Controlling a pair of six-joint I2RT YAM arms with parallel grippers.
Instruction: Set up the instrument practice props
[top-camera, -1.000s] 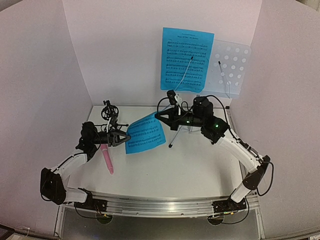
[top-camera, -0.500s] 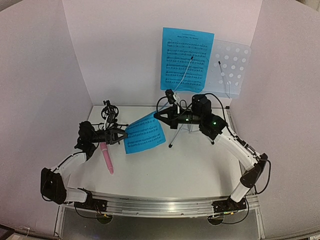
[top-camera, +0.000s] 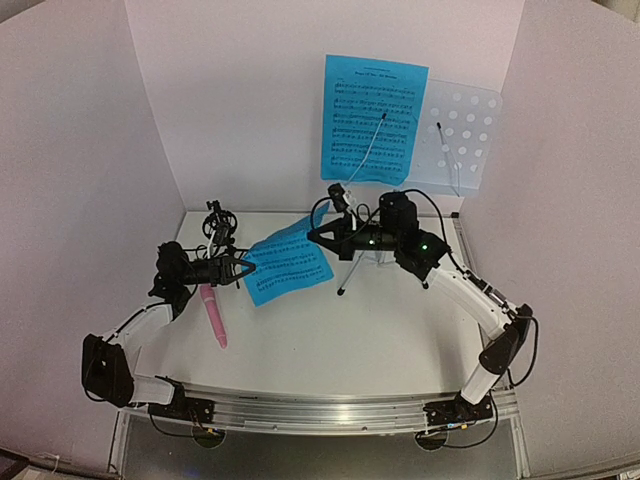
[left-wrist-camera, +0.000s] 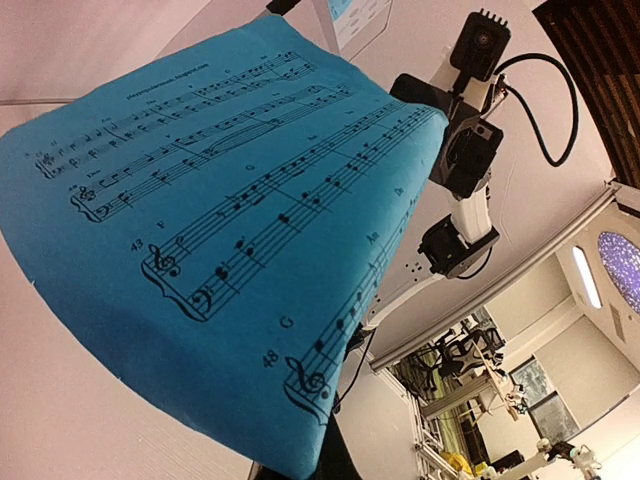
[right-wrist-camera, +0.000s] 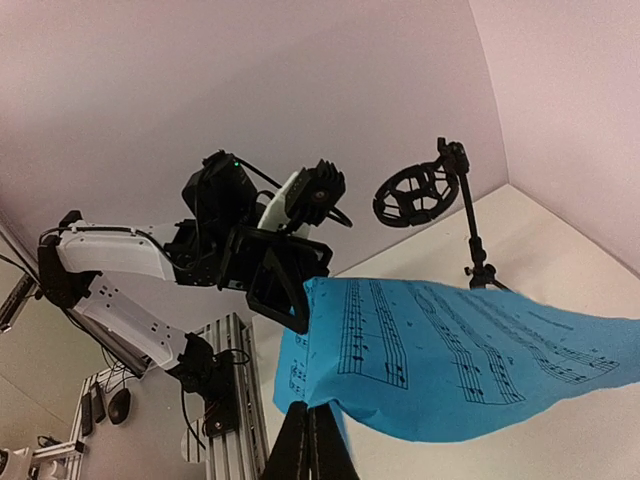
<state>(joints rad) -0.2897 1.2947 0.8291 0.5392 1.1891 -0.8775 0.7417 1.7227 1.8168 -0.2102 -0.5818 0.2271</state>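
A loose blue sheet-music page (top-camera: 290, 265) hangs above the table, stretched between both arms. My left gripper (top-camera: 243, 268) is shut on its left edge, and the page (left-wrist-camera: 230, 220) drapes over the jaws in the left wrist view. My right gripper (top-camera: 312, 235) is shut on the opposite corner; its fingertips (right-wrist-camera: 311, 425) pinch the page (right-wrist-camera: 450, 350) from below. The pale blue perforated music stand (top-camera: 465, 130) rises at the back right with another blue page (top-camera: 373, 118) on it. The pink microphone (top-camera: 213, 315) lies on the table under the left arm. The black mic holder (top-camera: 217, 222) stands behind it.
White walls close in the table on the left, back and right. The stand's silver tripod leg (top-camera: 350, 270) reaches down just right of the held page. An aluminium rail (top-camera: 320, 410) runs along the near edge between the arm bases.
My left gripper has stayed shut on the page's left edge. The right arm has shifted a little left and down, and the page now hangs flatter between the two grippers.
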